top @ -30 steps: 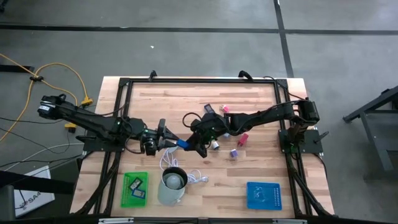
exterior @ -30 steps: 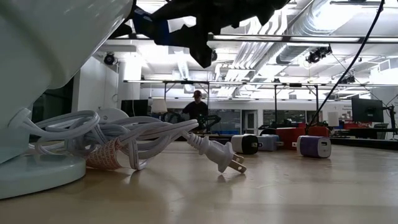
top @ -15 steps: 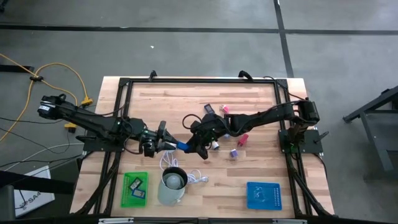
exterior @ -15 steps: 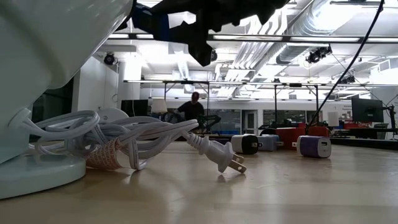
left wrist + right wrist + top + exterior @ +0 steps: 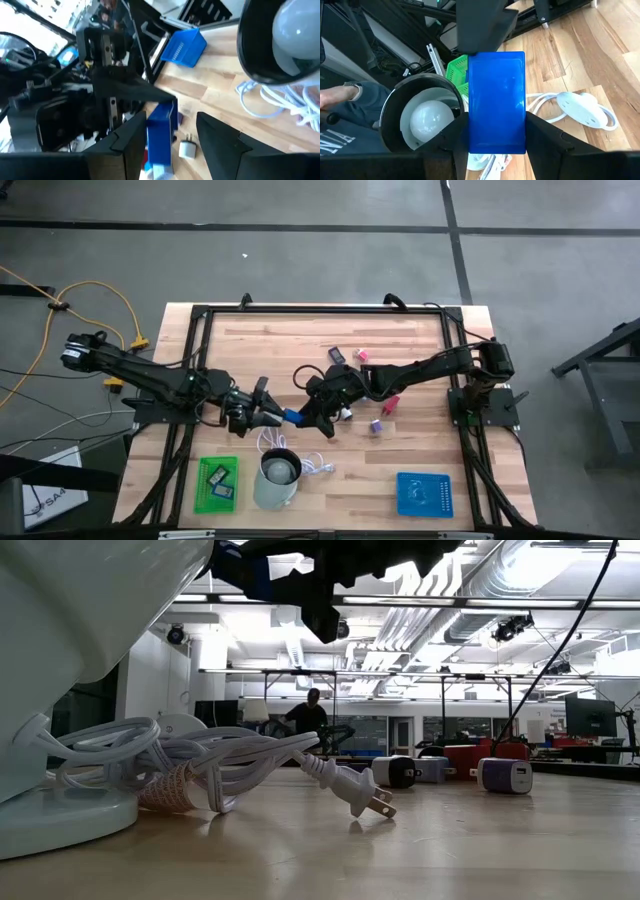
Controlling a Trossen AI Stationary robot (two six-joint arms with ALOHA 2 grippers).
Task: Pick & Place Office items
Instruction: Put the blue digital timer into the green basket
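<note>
Since a second ago: left end effector (image 5: 272, 417) and right end effector (image 5: 312, 420) have edged closer over the counter (image 5: 420, 445) middle, the blue item (image 5: 292, 416) between them.

High view: both arms meet just behind the pale cup (image 5: 277, 476) and white cable (image 5: 315, 466). Remaining office items: pink piece (image 5: 363, 355), red piece (image 5: 391, 402), purple piece (image 5: 376, 425), toward the right half. Green tray (image 5: 216, 483) near the front-left corner, blue tray (image 5: 425, 493) near the front-right.

Low view: cable plug (image 5: 350, 791) in the foreground; small blocks sit farther back; a person stands in the room beyond.

Left wrist view: left fingers (image 5: 215, 132) spread apart, the blue item at the inner face of one.

Right wrist view: right fingers (image 5: 545, 135) clamp the blue item (image 5: 496, 102) by its sides.

Judgement: a handover appears underway; the receiving fingers should close squarely before the right arm releases.
</note>
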